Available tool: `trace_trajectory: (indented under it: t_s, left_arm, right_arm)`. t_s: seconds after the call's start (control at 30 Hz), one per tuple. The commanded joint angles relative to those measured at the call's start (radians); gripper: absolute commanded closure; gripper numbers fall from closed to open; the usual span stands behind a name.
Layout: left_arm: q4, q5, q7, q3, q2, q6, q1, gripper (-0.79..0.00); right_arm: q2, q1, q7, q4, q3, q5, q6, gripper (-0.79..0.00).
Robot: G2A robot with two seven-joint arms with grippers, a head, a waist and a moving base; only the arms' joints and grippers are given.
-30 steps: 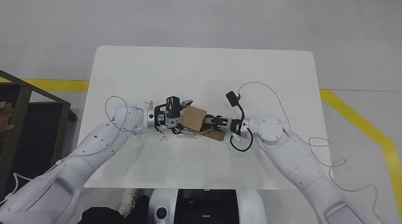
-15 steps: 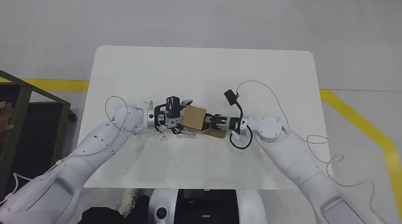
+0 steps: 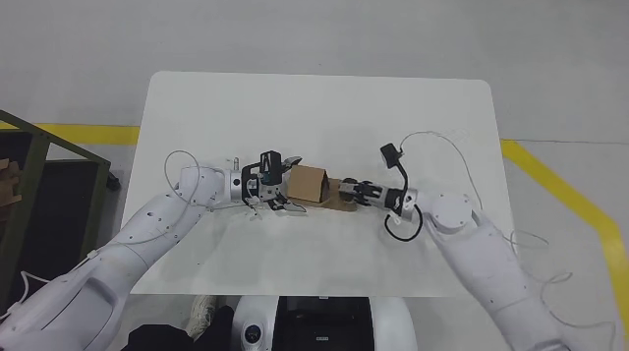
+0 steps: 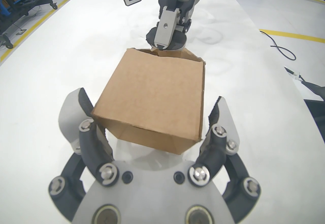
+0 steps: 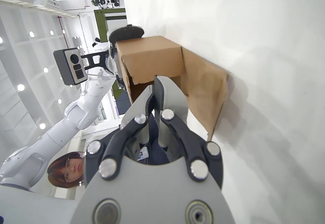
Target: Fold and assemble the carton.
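— So, starting from the left: why does the left end effector (image 4: 151,98) sit around the end of the carton (image 3: 308,184)?

— I think it works as a brace. Its jaws stand wide apart, one on each side of the closed end of the carton, so the box cannot slide away on the worktop (image 3: 393,115) when it is pushed from the other side. One pad (image 4: 87,108) seems to touch a corner. Whether the other one presses, I cannot tell. It does not really grip anything.

— And the carton itself, where is it?

— It rests near the middle of the worktop, between the two arms. The body has a box shape. The end which faces right is open, and one flap (image 5: 203,92) lies out on the worktop beside that opening.

— Then the right end effector (image 5: 154,82)?

— Its fingers are pressed together, with nothing visible between them. The tip is a little to the right of the open end, not touching its upper edge. In my judgement it is used like a poking finger, to fold a flap inward, not for grasping.

— What can go wrong?

— The thin edge may bend or tear, and the box may turn if the brace is loose.
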Motion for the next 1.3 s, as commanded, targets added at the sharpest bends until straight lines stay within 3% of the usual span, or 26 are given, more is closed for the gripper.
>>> trace_trajectory:
  t_s: [0.0,0.3,0.57,1.27]
  left_arm:
    - [0.0,0.0,0.0,0.0,0.0,0.0,0.0,-0.785]
    - [0.0,0.0,0.0,0.0,0.0,0.0,0.0,-0.785]
    - [0.0,0.0,0.0,0.0,0.0,0.0,0.0,-0.785]
    - [0.0,0.0,0.0,0.0,0.0,0.0,0.0,-0.785]
  right_arm:
    - [0.004,-0.023,-0.006,-0.026,0.009,0.0,0.014,0.0]
    - [-0.005,-0.032,-0.048,-0.026,-0.028,0.003,0.055,0.0]
    - [-0.026,0.008,-0.091,0.022,-0.066,0.042,0.023,0.0]
    - [-0.074,0.106,-0.044,0.143,-0.164,0.104,-0.048,0.0]
